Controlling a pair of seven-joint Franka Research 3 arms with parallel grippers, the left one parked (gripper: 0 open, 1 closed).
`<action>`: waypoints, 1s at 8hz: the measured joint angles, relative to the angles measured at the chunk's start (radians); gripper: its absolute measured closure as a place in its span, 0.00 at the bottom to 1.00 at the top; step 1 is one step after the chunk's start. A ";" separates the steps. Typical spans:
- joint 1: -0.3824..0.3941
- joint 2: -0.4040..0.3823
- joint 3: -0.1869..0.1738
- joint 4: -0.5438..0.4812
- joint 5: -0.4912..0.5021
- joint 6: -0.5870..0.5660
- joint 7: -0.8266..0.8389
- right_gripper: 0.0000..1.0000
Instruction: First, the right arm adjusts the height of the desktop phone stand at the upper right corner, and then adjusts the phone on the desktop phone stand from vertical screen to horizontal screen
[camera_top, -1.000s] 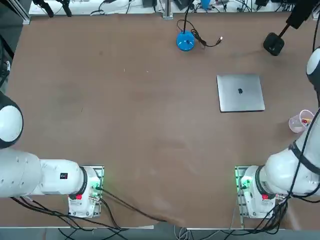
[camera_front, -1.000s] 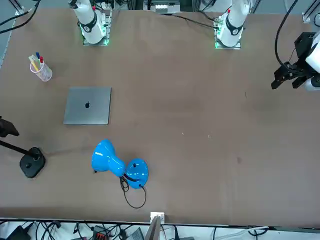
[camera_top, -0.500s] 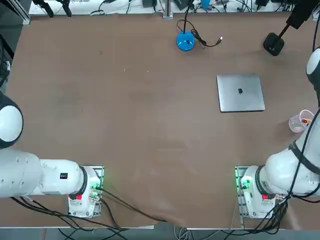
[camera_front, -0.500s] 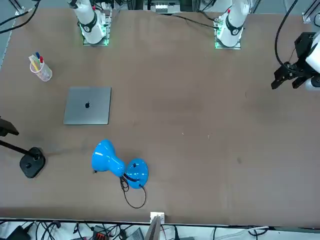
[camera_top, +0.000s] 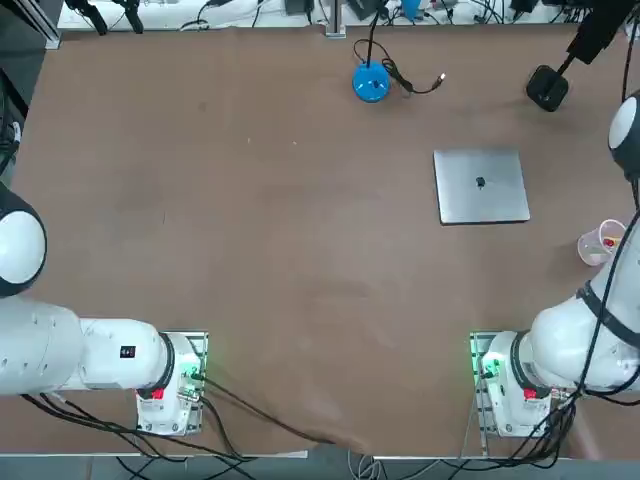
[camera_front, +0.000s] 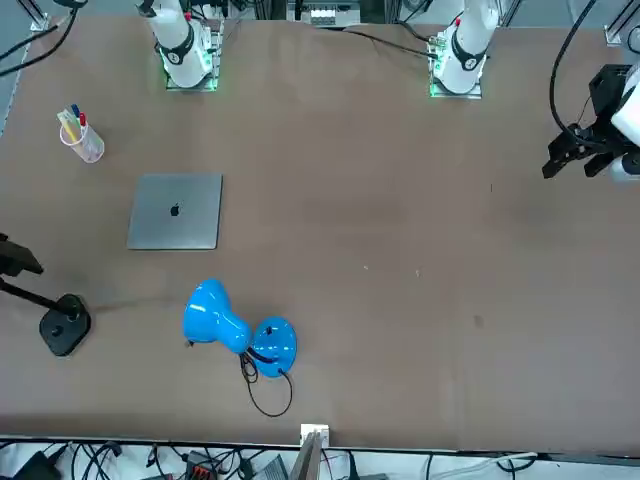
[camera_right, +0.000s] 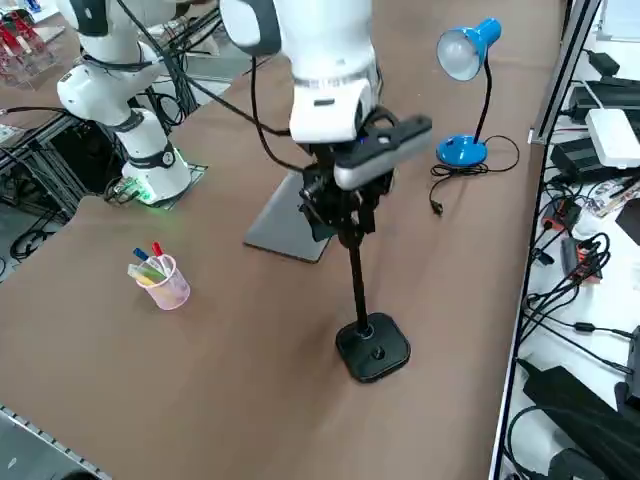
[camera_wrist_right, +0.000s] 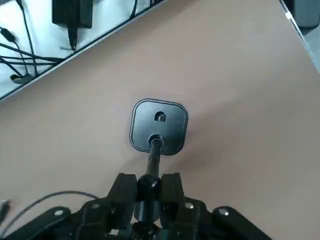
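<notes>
The desktop phone stand has a black rounded base (camera_top: 547, 88) (camera_front: 65, 325) (camera_right: 373, 348) (camera_wrist_right: 159, 125) at the table's far right corner. Its thin pole (camera_right: 356, 285) (camera_wrist_right: 154, 157) rises from the base. My right gripper (camera_right: 343, 222) (camera_wrist_right: 148, 192) hangs over the stand from the white right arm (camera_right: 325, 60). It is shut on the upper part of the pole, with a black finger (camera_wrist_right: 125, 192) on either side. The phone is hidden behind the hand and fingers. The top view shows only a black shape (camera_top: 597, 30) at the pole's top.
A grey square slab (camera_top: 481, 186) (camera_right: 280, 238) lies just inward of the stand. Farther along the far edge stands a blue lamp (camera_top: 370, 82) (camera_right: 462, 60) with a black cable. A clear cup of pens (camera_top: 603, 242) (camera_right: 163, 277) is near the right edge. Cables and chargers lie beyond the table edge (camera_right: 520, 300).
The black shape at the pole's top and the arm's elbow have shifted very slightly. The grip on the pole is the same and the base has not moved.
</notes>
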 joint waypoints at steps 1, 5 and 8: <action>0.000 0.019 0.000 0.000 -0.005 0.012 0.001 0.71; 0.002 0.074 0.002 0.000 -0.027 0.043 0.032 0.71; 0.005 0.103 0.005 0.000 -0.058 0.059 0.037 0.71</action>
